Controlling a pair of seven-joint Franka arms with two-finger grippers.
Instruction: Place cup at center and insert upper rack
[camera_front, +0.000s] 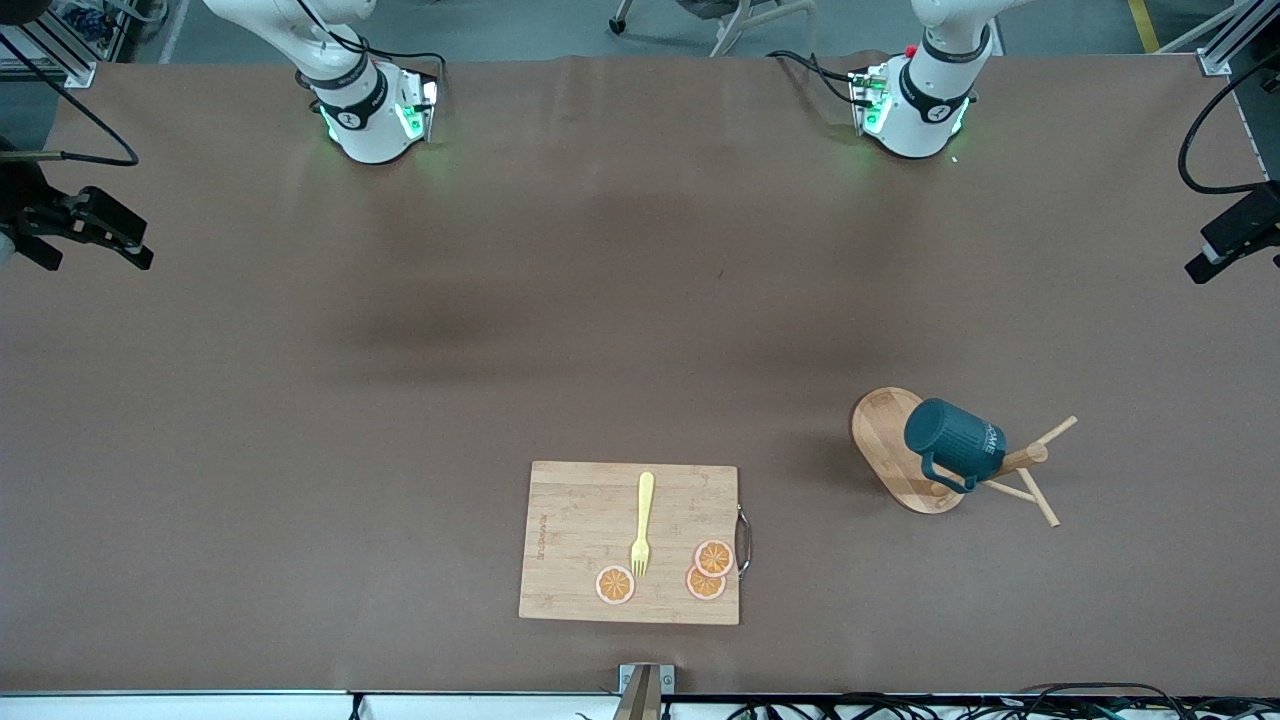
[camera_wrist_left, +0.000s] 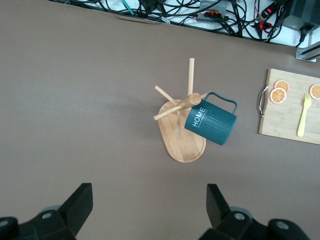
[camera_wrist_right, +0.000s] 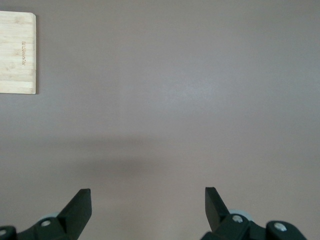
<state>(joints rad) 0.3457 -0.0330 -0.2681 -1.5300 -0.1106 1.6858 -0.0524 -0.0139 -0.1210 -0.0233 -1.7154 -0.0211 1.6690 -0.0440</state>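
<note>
A rectangular bamboo cutting board with a metal handle lies near the front camera's edge of the brown tabletop, carrying a yellow fork and three orange slices. Toward the left arm's end of the tabletop, well apart from the board, stands the upper rack, its oval base flat on the surface and its post and thin pegs rising from it. The cup hangs tilted on one of the pegs by its handle, above the base, its white lettering showing. Nothing lies between the rack and the middle of the tabletop. The covering is plain brown with soft shadows; black pincers show at both ends, and cables run along the edge nearest the front camera. The left pincer hangs high over the bare tabletop near the rack, fingers spread wide and empty; its wrist view shows the rack, cup and board together. The right pincer, likewise wide open and empty, is over bare surface, its wrist view catching only a corner of the board. The front view shows the arms' bases and both pincers.
</note>
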